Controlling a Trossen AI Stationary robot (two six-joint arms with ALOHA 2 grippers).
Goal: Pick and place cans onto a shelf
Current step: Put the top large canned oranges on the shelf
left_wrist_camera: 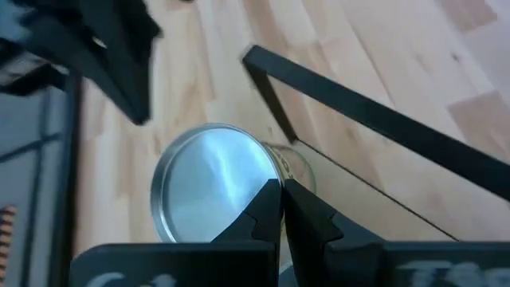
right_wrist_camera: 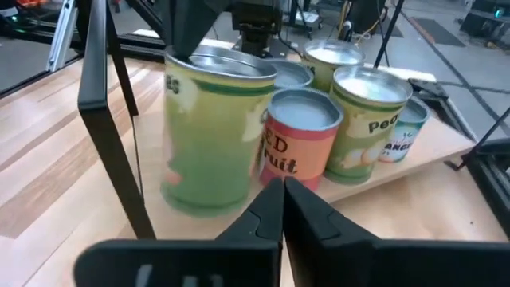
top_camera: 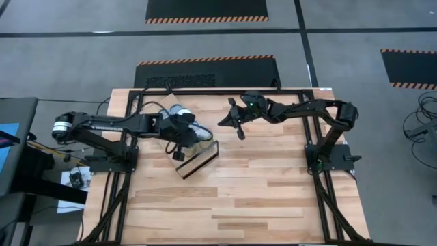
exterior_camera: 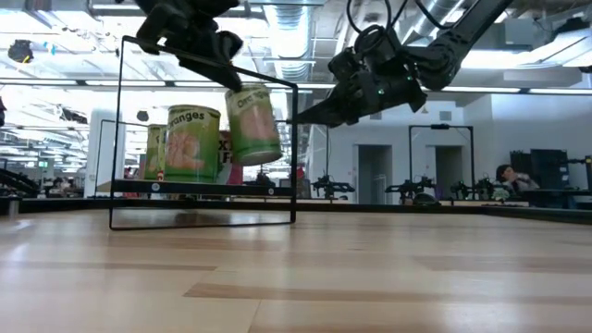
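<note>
left gripper (exterior_camera: pixel 199 42) holds a green-labelled tin can with a silver top (exterior_camera: pixel 253 123) tilted in the air at the black-framed plywood shelf (top_camera: pixel 198 161).
other cans (right_wrist_camera: pixel 362 119) stand grouped on the shelf board — right gripper (top_camera: pixel 234 121) hovers nearby, fingers together, holding nothing.

Two dark jointed arms (top_camera: pixel 109 126), black cables

In the high view we cannot count the cans (top_camera: pixel 179 111) left of centre, since the left arm covers most of them. In the low view the left gripper (exterior_camera: pixel 190 37) is cut by the top edge, and the rear cans hide behind the front one (exterior_camera: pixel 192 141). In the left wrist view the fingers (left_wrist_camera: pixel 267 211) grip the rim of the silver lid.
</note>
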